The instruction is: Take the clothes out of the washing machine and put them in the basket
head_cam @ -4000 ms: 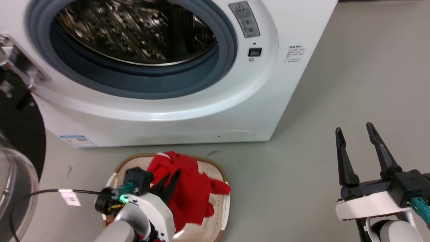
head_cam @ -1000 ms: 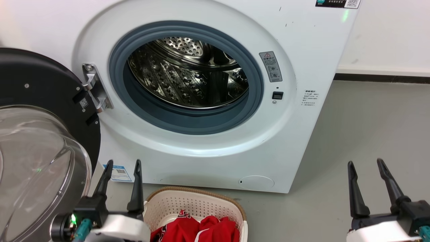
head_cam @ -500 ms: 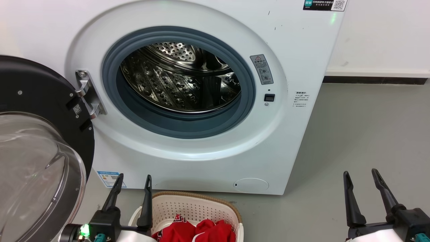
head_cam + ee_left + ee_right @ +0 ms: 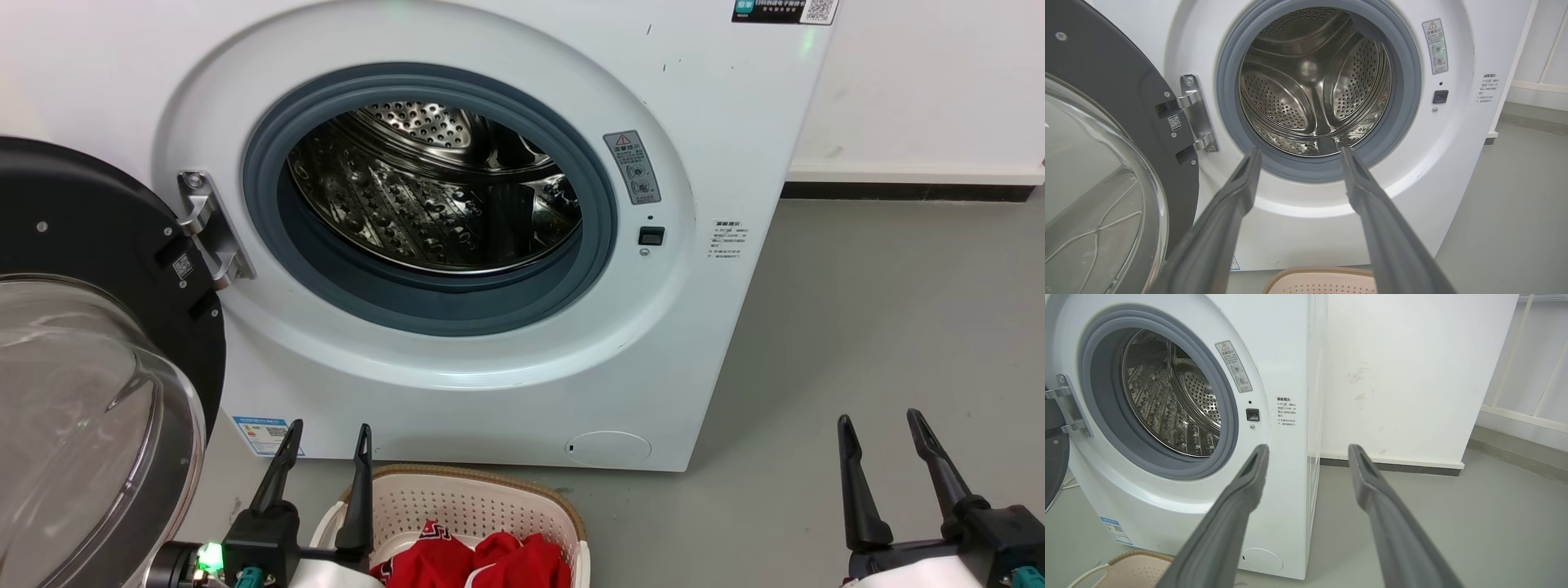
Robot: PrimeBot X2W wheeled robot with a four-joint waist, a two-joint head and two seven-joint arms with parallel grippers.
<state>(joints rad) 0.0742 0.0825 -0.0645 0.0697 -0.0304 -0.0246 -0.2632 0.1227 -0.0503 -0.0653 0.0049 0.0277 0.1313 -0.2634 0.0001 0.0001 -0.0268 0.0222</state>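
Red clothes (image 4: pixel 482 563) with white trim and a patch of black-and-white lettering lie bunched inside the basket (image 4: pixel 465 500). The basket is cream perforated plastic with a brown woven-look rim, and it stands on the grey floor (image 4: pixel 857 327) just in front of the washing machine (image 4: pixel 457 400), below its round port. That port is open and edged by a grey rubber ring (image 4: pixel 424 309), and through it the perforated steel drum (image 4: pixel 424 196) shows shiny ribbed metal. The door (image 4: pixel 90 384), black-framed with a clear glass bubble, is swung wide to the left of the port on a metal hinge (image 4: pixel 204 233) at the port's left edge. The left claw (image 4: pixel 330 425) hovers low in front of the washing machine, by the basket's left rim; whether it touches the rim I cannot tell. Its two dark fingers are spread apart and grasp nothing, and in the left wrist view they point at the lower lip of the port. A green light (image 4: pixel 208 557) glows at its base. The right claw (image 4: pixel 878 416) hangs above the floor off the washing machine's right corner, well apart from the basket, likewise released with nothing between its parted fingers. The right wrist view looks past the washing machine's right edge to a white wall (image 4: pixel 1404 375). A warning sticker (image 4: pixel 631 167) sits just right of the port.
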